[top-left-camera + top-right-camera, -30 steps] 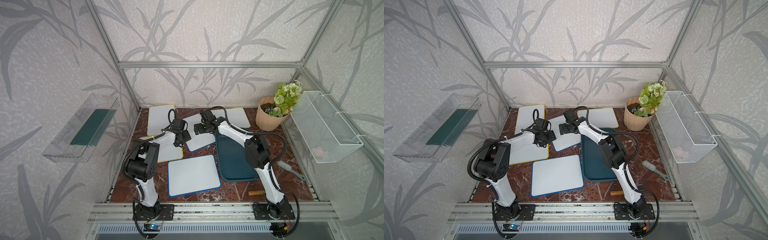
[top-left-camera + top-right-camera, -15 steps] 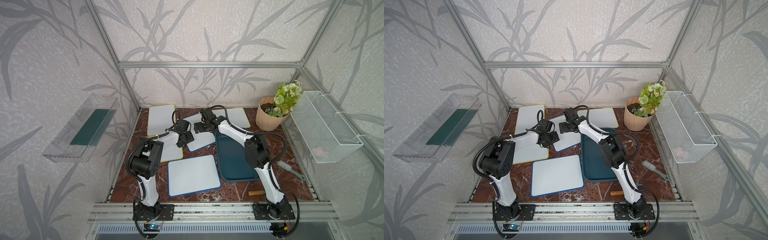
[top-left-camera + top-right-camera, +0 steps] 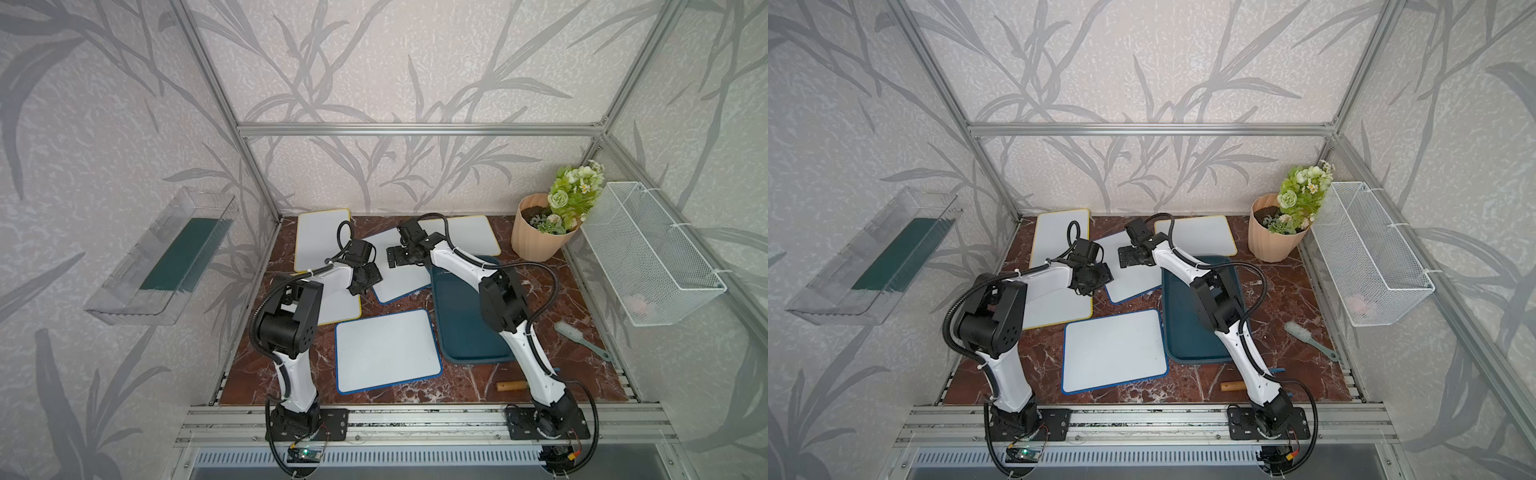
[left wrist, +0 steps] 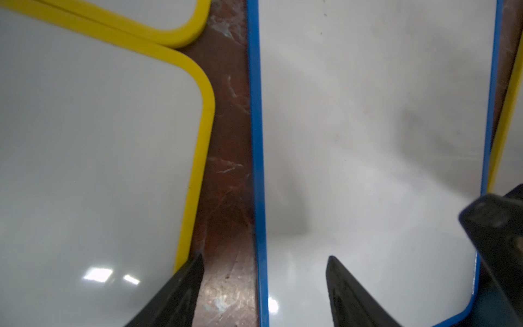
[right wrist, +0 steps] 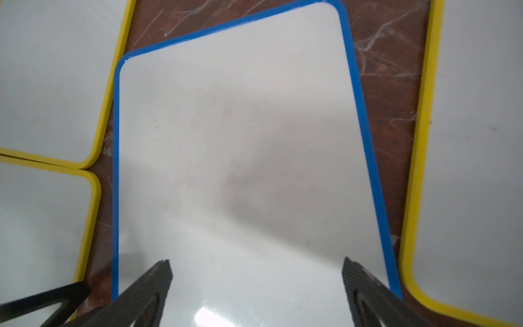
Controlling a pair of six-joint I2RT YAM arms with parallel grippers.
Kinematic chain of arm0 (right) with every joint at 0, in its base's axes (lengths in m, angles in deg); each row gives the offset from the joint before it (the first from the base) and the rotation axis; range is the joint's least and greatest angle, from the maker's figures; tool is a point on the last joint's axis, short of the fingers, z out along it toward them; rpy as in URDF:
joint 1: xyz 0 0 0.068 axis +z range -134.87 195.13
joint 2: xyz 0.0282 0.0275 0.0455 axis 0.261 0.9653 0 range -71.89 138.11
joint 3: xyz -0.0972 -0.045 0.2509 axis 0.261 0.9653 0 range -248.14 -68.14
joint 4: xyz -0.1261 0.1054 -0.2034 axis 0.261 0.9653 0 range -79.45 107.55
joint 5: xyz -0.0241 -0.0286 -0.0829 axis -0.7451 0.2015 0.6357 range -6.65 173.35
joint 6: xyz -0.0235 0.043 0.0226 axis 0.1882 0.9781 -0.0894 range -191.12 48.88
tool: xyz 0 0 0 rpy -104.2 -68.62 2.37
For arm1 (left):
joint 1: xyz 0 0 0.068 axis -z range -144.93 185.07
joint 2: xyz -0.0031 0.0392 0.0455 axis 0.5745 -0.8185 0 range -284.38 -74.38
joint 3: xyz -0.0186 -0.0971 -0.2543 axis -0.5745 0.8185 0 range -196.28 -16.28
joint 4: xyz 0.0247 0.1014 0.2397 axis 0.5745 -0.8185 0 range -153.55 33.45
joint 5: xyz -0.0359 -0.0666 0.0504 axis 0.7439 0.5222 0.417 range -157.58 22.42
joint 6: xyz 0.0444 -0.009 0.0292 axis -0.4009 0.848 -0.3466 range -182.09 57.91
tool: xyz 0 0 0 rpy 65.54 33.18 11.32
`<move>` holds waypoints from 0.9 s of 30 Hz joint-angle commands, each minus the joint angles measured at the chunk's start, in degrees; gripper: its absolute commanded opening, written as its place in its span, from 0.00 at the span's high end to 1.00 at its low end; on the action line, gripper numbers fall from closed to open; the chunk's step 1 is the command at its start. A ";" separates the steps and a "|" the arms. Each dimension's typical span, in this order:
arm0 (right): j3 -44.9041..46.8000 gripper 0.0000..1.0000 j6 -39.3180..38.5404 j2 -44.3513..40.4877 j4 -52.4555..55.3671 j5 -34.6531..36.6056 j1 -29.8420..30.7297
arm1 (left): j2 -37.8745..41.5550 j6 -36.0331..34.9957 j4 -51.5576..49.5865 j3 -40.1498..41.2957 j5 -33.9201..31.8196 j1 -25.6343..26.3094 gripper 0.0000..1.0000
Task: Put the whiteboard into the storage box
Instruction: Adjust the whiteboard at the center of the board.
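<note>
A blue-framed whiteboard [image 3: 401,272] [image 3: 1136,280] lies slanted mid-table, its near corner beside the dark teal storage box [image 3: 465,328] [image 3: 1183,336]. My left gripper [image 4: 264,262] [image 3: 365,281] is open and low, its jaws straddling this board's blue long edge [image 4: 259,158]; one finger is over the brown table, the other over the white face. My right gripper [image 5: 256,262] [image 3: 395,259] is open just above the same whiteboard [image 5: 243,158], holding nothing. The storage box is empty, partly hidden by the right arm.
Another blue-framed whiteboard [image 3: 386,351] lies in front. Yellow-framed boards [image 3: 343,305] lie at back left [image 3: 322,239], back right [image 3: 471,235] and under the left arm. A flower pot [image 3: 538,232], brush [image 3: 575,336], wire basket [image 3: 648,257] and clear bin [image 3: 166,257] line the sides.
My left gripper has barely moved at the slanted whiteboard's edge. The right arm has moved a little left and down, and the yellow-framed board under the left arm has slid slightly left; the other boards have stayed where they were.
</note>
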 commanded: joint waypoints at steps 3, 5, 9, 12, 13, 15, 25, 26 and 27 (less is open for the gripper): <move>-4.98 0.03 1.34 3.44 3.48 4.74 -0.38 | 0.82 0.48 -2.43 0.89 -1.46 -0.72 0.29; -6.01 0.03 1.39 4.11 3.19 6.16 -0.33 | 0.55 1.00 -1.76 0.78 -0.69 -0.70 0.29; -7.75 0.03 1.21 5.22 2.49 7.81 -0.55 | 0.28 2.02 0.03 0.31 0.62 -0.48 0.29; -9.19 0.03 0.81 6.11 2.44 8.73 -0.73 | -0.21 2.16 -0.27 -1.03 0.60 -0.28 0.29; -9.68 0.03 0.72 6.44 2.37 8.97 -0.74 | -0.25 2.34 -0.17 -1.32 0.44 -0.19 0.29; -10.70 0.03 0.64 7.33 2.53 9.29 -0.98 | -0.56 2.61 -0.25 -2.00 0.19 -0.14 0.29; -19.81 0.03 0.63 13.83 5.75 9.22 -2.09 | -5.06 2.75 -2.20 -7.73 -1.39 0.16 0.29; -20.41 0.03 0.79 14.35 6.17 9.07 -2.14 | -5.64 2.85 -2.49 -8.43 -1.40 0.25 0.29; -21.21 0.03 1.00 14.93 6.63 8.92 -2.23 | -6.30 2.95 -2.72 -9.16 -1.48 0.25 0.29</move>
